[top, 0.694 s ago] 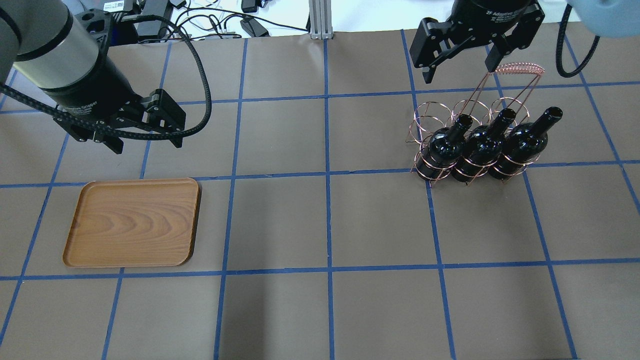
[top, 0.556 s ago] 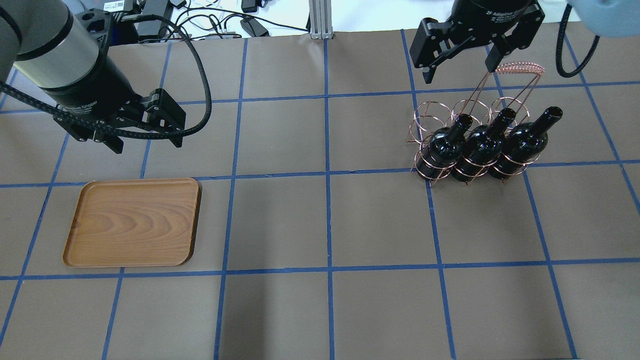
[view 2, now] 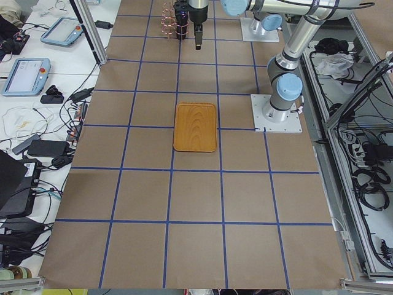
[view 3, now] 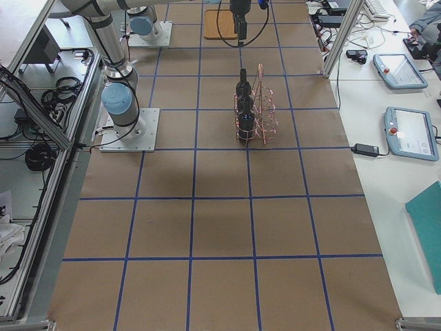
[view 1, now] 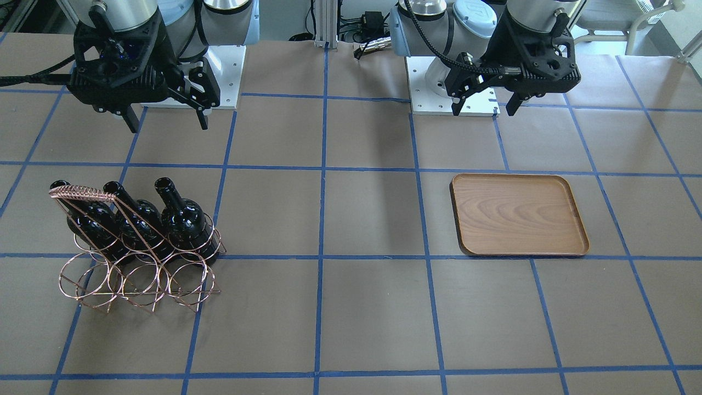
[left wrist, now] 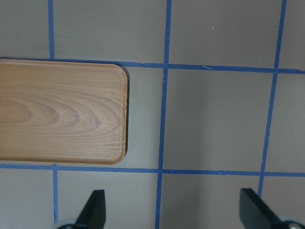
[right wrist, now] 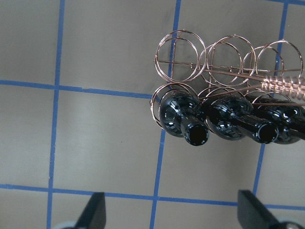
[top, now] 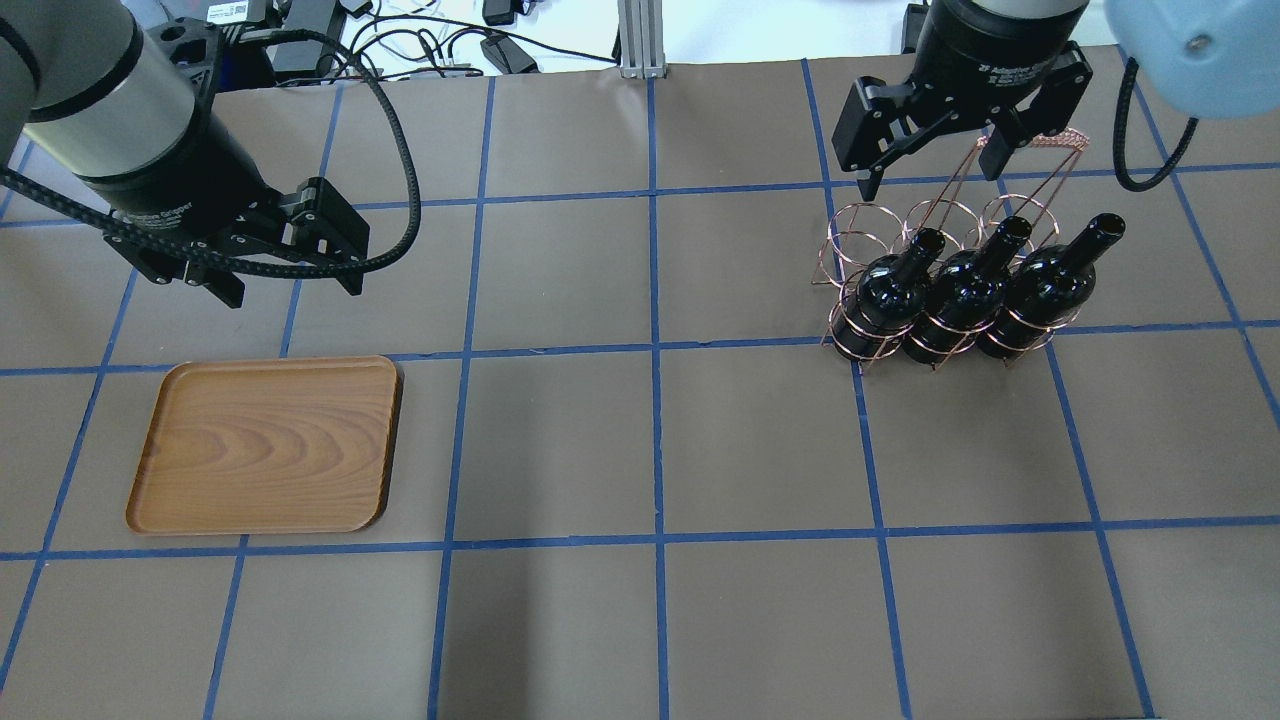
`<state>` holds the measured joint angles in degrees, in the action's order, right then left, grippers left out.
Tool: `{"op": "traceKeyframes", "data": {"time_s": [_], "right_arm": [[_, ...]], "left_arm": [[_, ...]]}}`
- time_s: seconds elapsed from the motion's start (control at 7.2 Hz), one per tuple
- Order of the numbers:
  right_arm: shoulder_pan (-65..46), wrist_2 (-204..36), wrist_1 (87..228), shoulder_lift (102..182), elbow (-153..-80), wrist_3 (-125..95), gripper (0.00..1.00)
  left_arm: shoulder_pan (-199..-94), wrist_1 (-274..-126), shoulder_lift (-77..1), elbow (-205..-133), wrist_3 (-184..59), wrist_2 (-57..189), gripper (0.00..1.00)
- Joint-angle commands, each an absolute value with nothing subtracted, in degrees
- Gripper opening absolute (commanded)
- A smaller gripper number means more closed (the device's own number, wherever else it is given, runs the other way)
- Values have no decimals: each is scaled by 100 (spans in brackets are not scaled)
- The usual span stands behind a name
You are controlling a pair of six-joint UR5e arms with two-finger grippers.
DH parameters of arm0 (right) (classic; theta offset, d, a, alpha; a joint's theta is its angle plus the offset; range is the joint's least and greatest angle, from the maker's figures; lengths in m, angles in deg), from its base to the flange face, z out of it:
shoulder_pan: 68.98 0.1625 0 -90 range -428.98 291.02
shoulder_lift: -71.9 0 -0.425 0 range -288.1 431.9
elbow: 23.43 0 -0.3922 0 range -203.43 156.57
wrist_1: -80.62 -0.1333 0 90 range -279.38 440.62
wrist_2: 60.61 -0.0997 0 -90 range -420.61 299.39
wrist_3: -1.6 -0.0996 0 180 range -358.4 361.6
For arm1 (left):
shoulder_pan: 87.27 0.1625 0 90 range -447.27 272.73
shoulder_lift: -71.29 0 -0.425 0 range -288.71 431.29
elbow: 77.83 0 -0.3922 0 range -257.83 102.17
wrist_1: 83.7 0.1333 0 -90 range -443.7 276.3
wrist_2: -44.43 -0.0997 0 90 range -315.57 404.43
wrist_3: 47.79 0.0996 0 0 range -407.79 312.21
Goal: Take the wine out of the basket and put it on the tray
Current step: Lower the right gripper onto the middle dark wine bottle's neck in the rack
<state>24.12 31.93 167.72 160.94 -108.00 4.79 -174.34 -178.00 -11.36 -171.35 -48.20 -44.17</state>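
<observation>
Three near-black wine bottles stand in the copper wire basket, in the row nearer the robot; the other three rings are empty. They also show in the front view and the right wrist view. My right gripper is open and empty, high above the basket's handle side, touching nothing. The wooden tray lies flat and bare on the other side of the table. My left gripper is open and empty, high above the table near the tray.
Brown table cover with a blue tape grid. Arm base plates stand at the robot's edge of the table. Cables and power bricks lie past the far table edge. The basket's wire-wound handle rises above the bottle necks.
My right gripper has moved a little toward the robot's side, so it now overlaps the basket's handle in the overhead view. The left arm, bottles, basket and tray have not moved.
</observation>
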Motion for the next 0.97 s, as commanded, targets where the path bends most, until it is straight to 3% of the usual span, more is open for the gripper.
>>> {"op": "traceKeyframes", "data": {"time_s": [0.0, 0.56, 0.83], "right_arm": [[1893, 3177, 17245, 16208, -11350, 843, 97], [953, 3098, 17949, 16182, -12115, 1714, 98], [898, 2749, 18203, 16025, -12143, 1724, 93]], "left_arm": [[-17428, -17818, -1115, -17135, -4823, -4417, 100], [-17428, -17827, -1098, -17161, -4814, -4425, 100], [-17419, -17827, -1089, -17170, -4814, -4426, 100]]}}
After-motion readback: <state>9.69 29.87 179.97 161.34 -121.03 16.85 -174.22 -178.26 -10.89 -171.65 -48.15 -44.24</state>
